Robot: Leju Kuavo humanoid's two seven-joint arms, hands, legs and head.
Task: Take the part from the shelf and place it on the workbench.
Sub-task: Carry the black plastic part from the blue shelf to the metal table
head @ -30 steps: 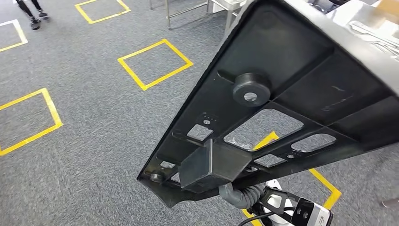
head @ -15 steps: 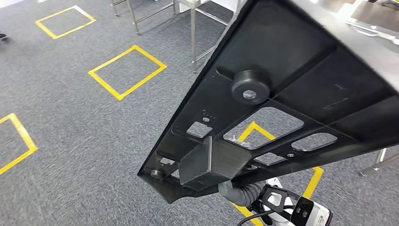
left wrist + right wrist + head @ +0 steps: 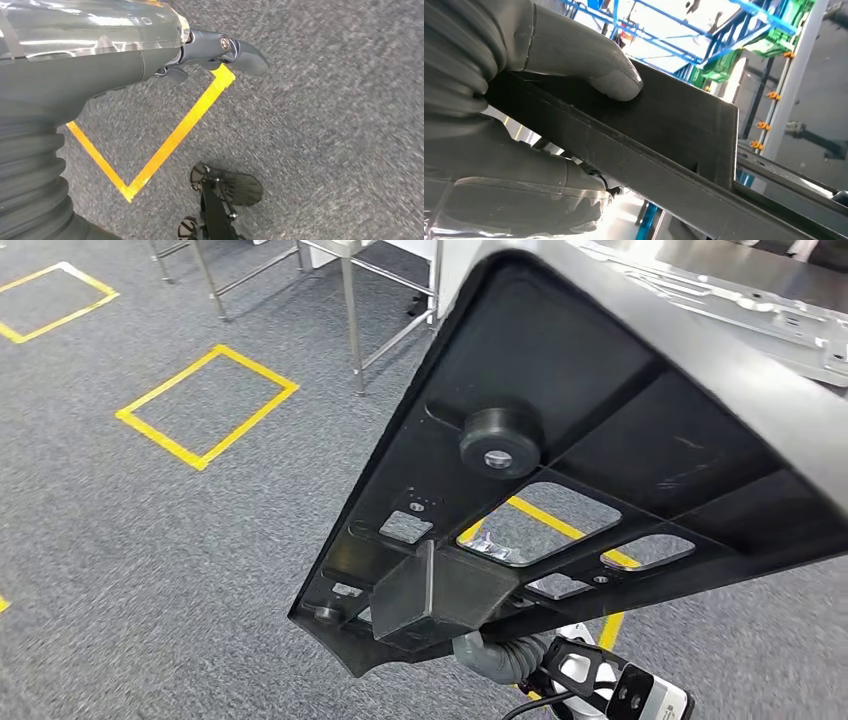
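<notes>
Right hand [image 3: 524, 125] clamps the black part [image 3: 600, 440] by its boxy block — thumb [image 3: 589, 65] pressed flat on one face, palm on the opposite side, part held up tilted over the grey carpet [image 3: 150, 540] with yellow tape squares [image 3: 205, 405]. Left hand [image 3: 215, 50] hangs over the floor holding nothing, fingers open. Workbench [image 3: 720, 290] sits just past the part's far edge.
</notes>
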